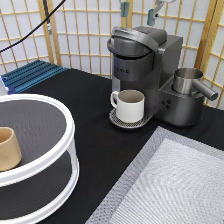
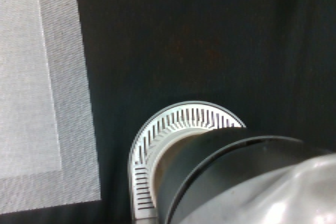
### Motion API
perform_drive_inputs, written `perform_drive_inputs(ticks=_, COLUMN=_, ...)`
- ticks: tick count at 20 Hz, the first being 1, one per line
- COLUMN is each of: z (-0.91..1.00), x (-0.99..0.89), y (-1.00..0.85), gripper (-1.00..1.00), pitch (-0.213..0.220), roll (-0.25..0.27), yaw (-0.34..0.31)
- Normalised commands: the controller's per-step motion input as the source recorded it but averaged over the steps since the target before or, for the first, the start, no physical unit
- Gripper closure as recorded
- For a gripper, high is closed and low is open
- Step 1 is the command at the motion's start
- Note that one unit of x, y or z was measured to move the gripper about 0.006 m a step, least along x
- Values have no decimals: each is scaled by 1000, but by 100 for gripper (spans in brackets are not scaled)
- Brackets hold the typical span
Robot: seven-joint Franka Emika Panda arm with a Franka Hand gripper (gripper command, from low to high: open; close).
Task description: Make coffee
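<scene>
Your gripper hung above the coffee machine, part open, no pod visible; a careless descent risked striking its lid.

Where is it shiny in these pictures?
Exterior view: light glints on the steel jug and the coffee machine's lid; the part-open tool hangs above it. Wrist view: the drip tray's grille gleams against the dark table.
</scene>
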Motion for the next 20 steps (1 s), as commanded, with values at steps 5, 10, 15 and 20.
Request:
perform_drive_inputs(ticks=5, z=-321, x=-497, y=-379, gripper=-100, pitch=-1, roll=-46, yaw=-55)
perform_drive_inputs(ticks=10, z=-714, x=-563, y=-152, gripper=-100, pitch=-46, roll=-71, yaw=0)
perform_drive_inputs(ticks=15, z=-1000, x=-385, y=-154, gripper=-100, pitch=-64, roll=-45, yaw=0)
perform_drive_inputs(ticks=20, z=49, x=-383, y=17, gripper=-100, pitch=-17, roll=-35, yaw=1)
